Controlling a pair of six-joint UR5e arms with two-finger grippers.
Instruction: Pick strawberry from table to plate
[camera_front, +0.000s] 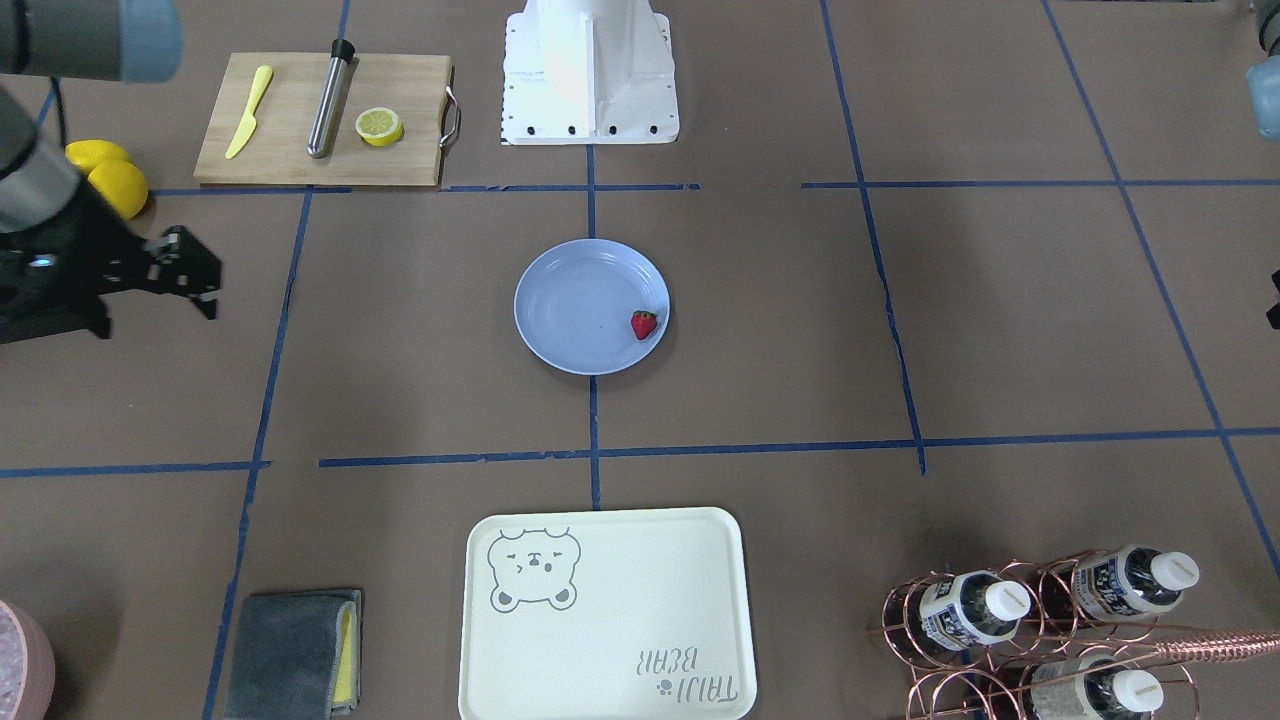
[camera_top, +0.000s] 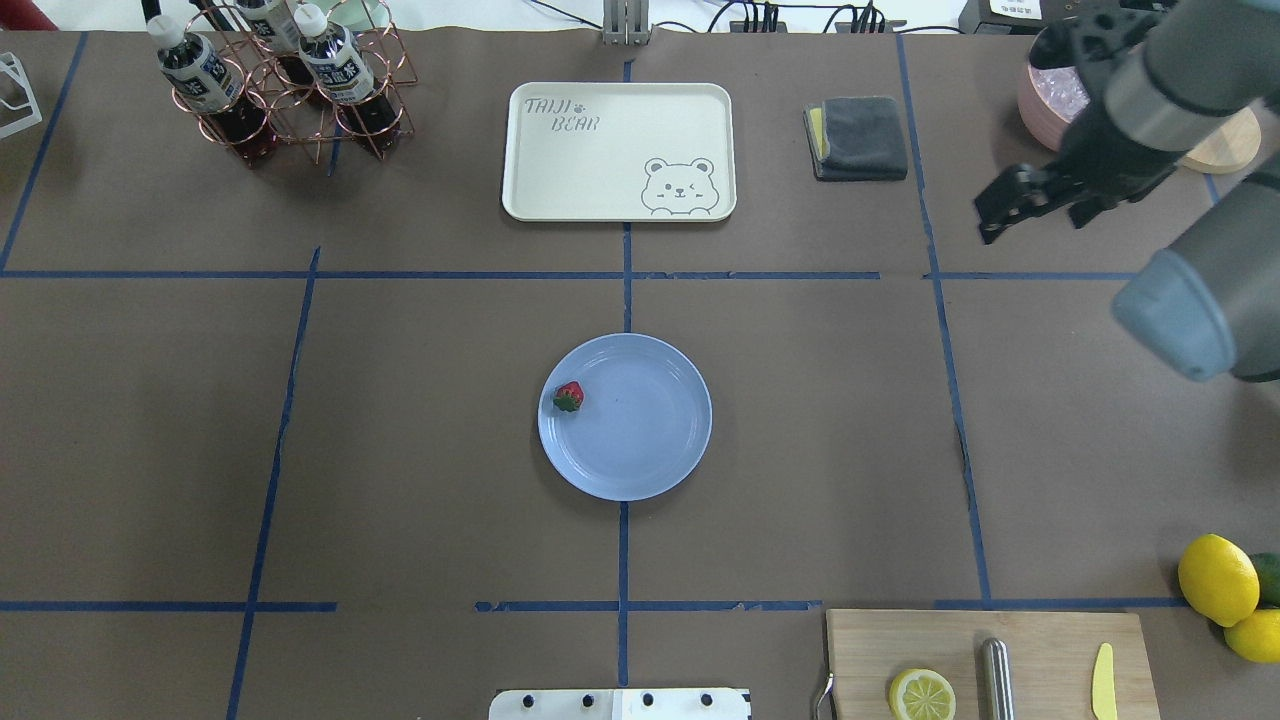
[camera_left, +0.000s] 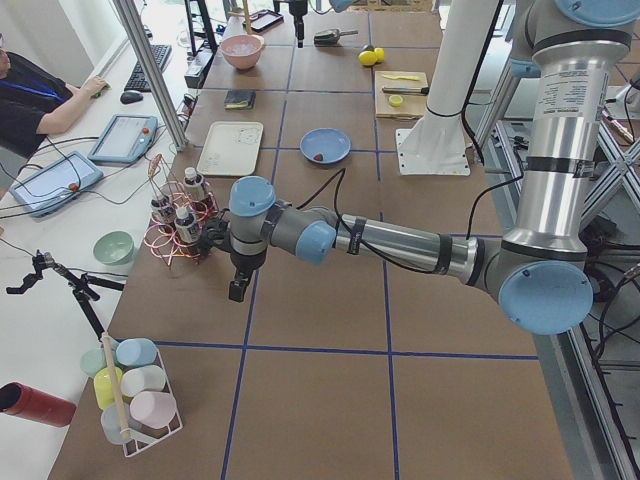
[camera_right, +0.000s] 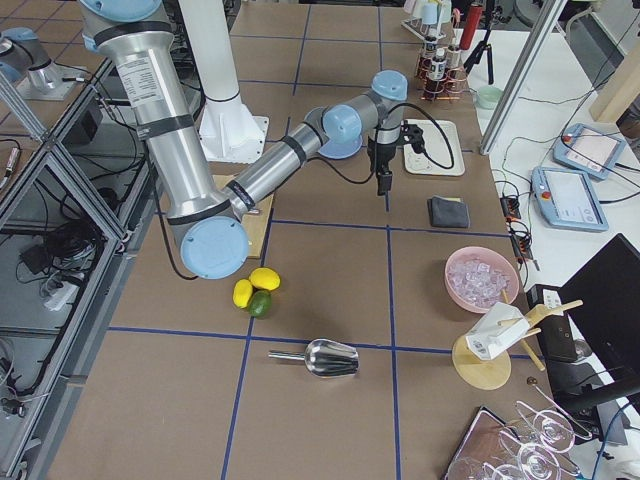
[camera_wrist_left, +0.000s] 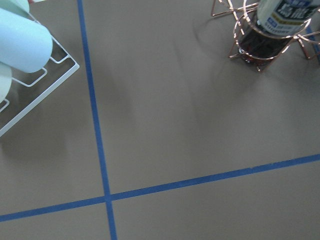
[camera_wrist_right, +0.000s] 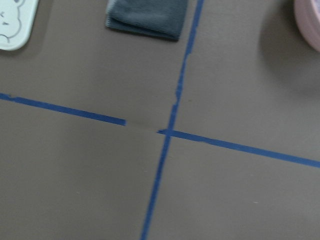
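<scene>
My right claw hangs empty over the worktop's far right corner; it is wide open, as is my left claw. Strawberry lies on the plate, by its left rim. Placement appears complete; next, only parking.

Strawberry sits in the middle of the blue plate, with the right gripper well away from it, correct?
Not quite. The strawberry is on the plate, but it lies beside the rim on the robot's left side, not in the middle. The overhead exterior view shows this. The rest holds: the right gripper is well away from it.
</scene>
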